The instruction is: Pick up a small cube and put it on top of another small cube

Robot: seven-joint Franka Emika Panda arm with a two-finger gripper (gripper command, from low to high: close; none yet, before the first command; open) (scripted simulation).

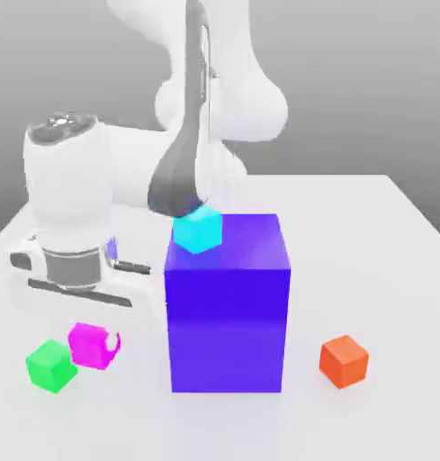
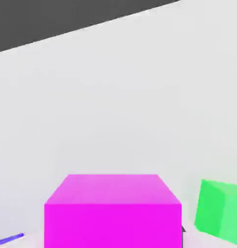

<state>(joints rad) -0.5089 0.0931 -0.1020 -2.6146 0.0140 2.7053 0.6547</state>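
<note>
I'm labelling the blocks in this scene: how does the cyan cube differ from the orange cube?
The cyan cube sits on top of the big blue block, at its corner on the exterior view's left; the orange cube rests on the table. The cyan one lies right under the robot arm; the orange one stands alone, on the exterior view's right. They look about the same size.

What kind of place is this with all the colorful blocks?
Probably a computer-made robot practice table, not a real room. A plain white table sits against an empty grey backdrop, a white robot arm leans over it, and the toy-like magenta cube and green cube look perfectly smooth.
</note>
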